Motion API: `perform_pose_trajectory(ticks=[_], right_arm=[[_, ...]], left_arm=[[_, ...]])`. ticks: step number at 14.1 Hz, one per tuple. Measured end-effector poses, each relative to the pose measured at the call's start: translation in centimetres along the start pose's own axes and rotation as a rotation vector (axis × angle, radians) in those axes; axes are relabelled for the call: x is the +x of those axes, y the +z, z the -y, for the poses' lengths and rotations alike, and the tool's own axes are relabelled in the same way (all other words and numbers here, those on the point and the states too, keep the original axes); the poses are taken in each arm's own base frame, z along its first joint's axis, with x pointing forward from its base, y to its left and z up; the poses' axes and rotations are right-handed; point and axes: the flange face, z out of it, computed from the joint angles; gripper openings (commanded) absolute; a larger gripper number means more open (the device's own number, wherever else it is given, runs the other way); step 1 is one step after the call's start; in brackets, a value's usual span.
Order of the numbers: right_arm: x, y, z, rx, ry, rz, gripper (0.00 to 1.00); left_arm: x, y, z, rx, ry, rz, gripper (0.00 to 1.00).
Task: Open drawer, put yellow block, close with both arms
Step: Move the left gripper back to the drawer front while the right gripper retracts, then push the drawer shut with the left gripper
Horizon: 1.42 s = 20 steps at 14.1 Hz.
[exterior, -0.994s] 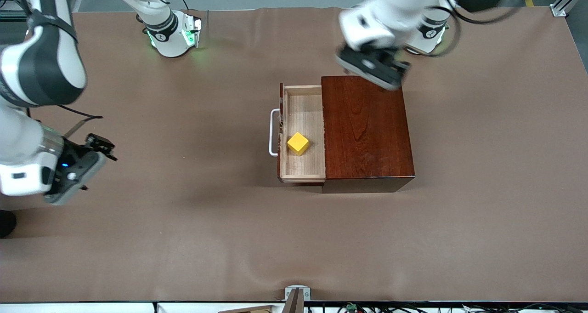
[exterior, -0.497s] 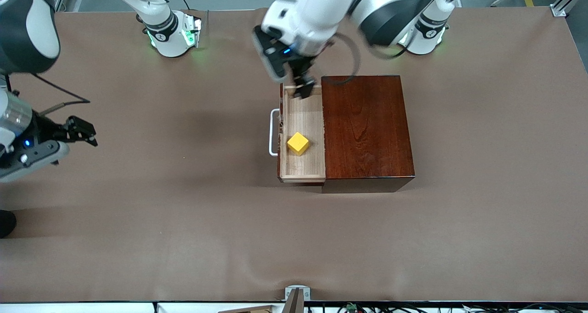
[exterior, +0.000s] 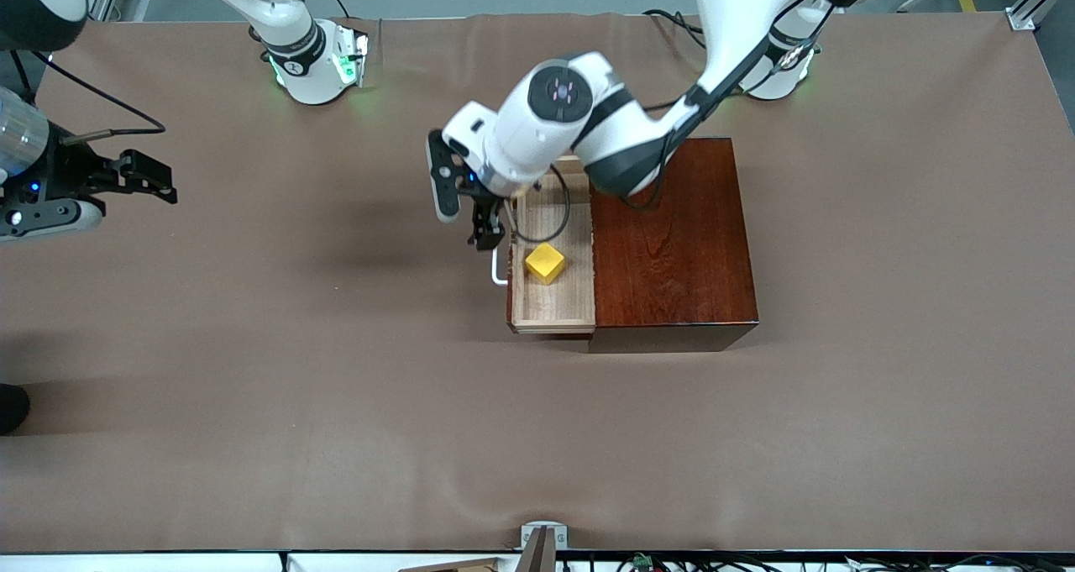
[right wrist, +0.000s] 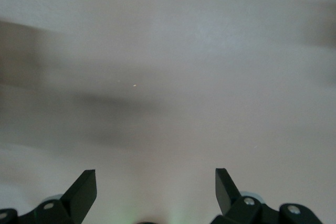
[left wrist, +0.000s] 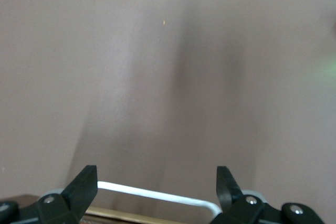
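Table (exterior: 252, 404): flat top covered by a brown matte sheet, faintly creased along the edges. Lying directly on it: one glossy dark reddish-brown wooden box (exterior: 672, 236) near the middle, its light-wood drawer (exterior: 554, 303) slid out toward the right arm's end; the white bar handle (exterior: 497, 271) sits just below the left gripper's fingers (exterior: 485, 234). Two green-lit round arm bases (exterior: 319, 68) stand along the edge farthest from the front camera. Bare sheet fills the right wrist view.
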Motion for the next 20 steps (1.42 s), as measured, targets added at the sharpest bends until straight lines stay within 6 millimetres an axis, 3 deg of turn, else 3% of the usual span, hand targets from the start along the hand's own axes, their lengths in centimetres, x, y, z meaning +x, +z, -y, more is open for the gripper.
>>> perform_pose_trajectory(ticks=[3, 6, 9, 20], right_arm=[[-0.3, -1.4, -1.0, 0.011, 0.04, -0.027, 1.0], [-1.1, -3.7, -1.2, 0.012, 0.081, -0.036, 1.0], [-1.6, -4.6, -1.3, 0.011, 0.106, -0.049, 1.0], [-1.7, -4.2, -1.6, -0.002, 0.117, -0.033, 1.0]], left_arm=[[-1.0, 3.8, 0.3, 0.033, 0.072, 0.069, 1.0], [-0.8, 5.7, -0.8, 0.046, 0.097, 0.106, 1.0], [-1.1, 6.1, -0.7, 0.046, 0.098, 0.121, 1.0], [-2.5, 6.4, -0.4, 0.087, 0.202, 0.29, 1.0]])
